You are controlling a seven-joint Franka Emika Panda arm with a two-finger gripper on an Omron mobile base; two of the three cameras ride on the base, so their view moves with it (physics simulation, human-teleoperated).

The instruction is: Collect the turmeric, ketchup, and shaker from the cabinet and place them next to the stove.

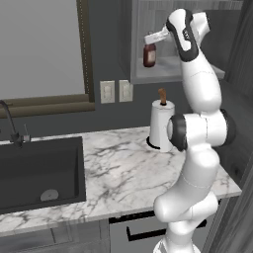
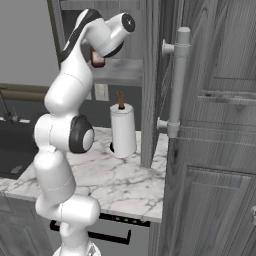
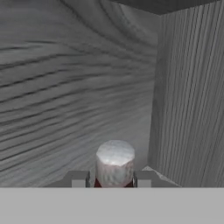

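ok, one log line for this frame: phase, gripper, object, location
phase: retrieving | gripper: shut on ketchup at its neck | location: in cabinet opening, above shelf | counter: paper-towel roll

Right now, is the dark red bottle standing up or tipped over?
Standing up. The slim dark red ketchup bottle hangs upright at the grey cabinet, cap upward, pinched by the gripper.

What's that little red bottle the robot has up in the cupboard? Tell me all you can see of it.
The ketchup is a slim dark red bottle with a narrow neck and a pale grey cap, standing upright. It is up at the open cabinet, just above its shelf. The pincer is shut on its neck, a finger on each side below the cap. Whether its base still rests on the shelf is unclear.
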